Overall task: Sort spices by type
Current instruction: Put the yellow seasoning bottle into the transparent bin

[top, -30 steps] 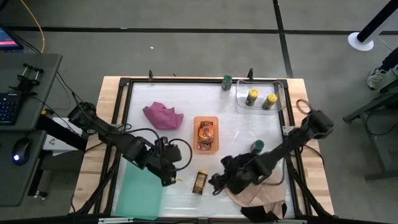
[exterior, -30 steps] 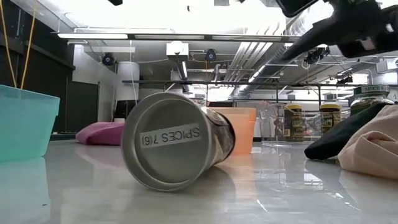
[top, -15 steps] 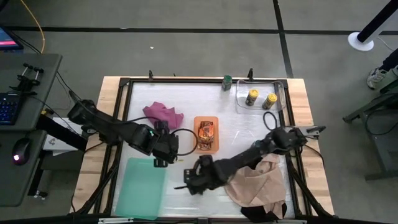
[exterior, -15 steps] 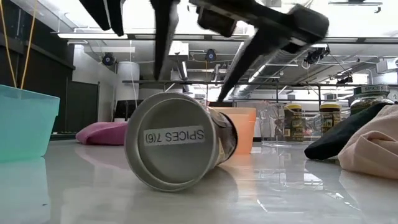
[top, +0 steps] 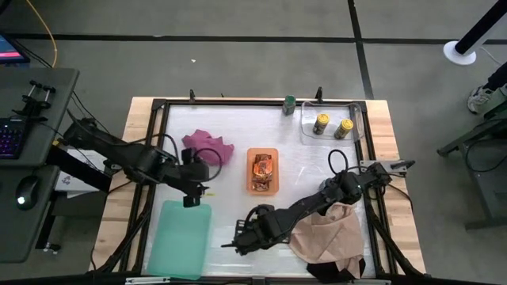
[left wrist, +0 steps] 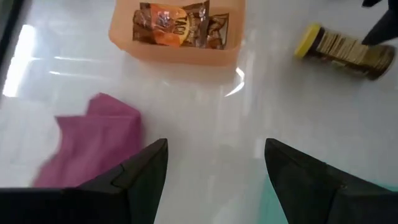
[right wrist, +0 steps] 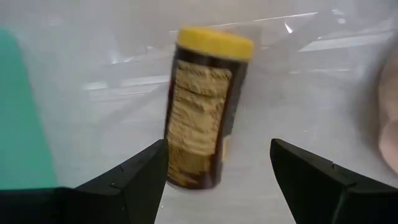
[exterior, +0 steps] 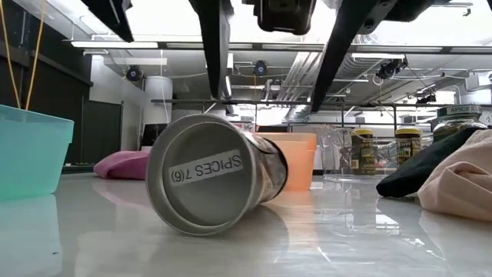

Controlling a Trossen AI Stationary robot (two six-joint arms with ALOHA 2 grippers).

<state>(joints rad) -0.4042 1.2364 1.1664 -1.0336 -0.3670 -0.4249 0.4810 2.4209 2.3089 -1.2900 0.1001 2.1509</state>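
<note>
**Yellow-lidded jar lying loose, right pincer poised over it**

The yellow-lidded jar (right wrist: pixel 208 106) lies on its side on the desk (top: pixel 317 178), near its front edge, between the teal bin (top: pixel 181 237) and the tan cloth (top: pixel 329 237). The right pincer (top: pixel 242 237) hangs over it, fingers spread wide, holding nothing. The left pincer (top: pixel 192 194) waits open near the magenta cloth (top: pixel 207 146). Judged step: approach to grasp. Next: lower, straddle the body, close, then carry to the clear tray (top: pixel 356 119) holding two like jars.

Robotics lab: exposed ceiling ducts (exterior: pixel 338 61), concrete floor (top: pixel 238 63), side desk (top: pixel 32 158) with keyboard (top: pixel 9 134), mouse (top: pixel 26 188).
</note>
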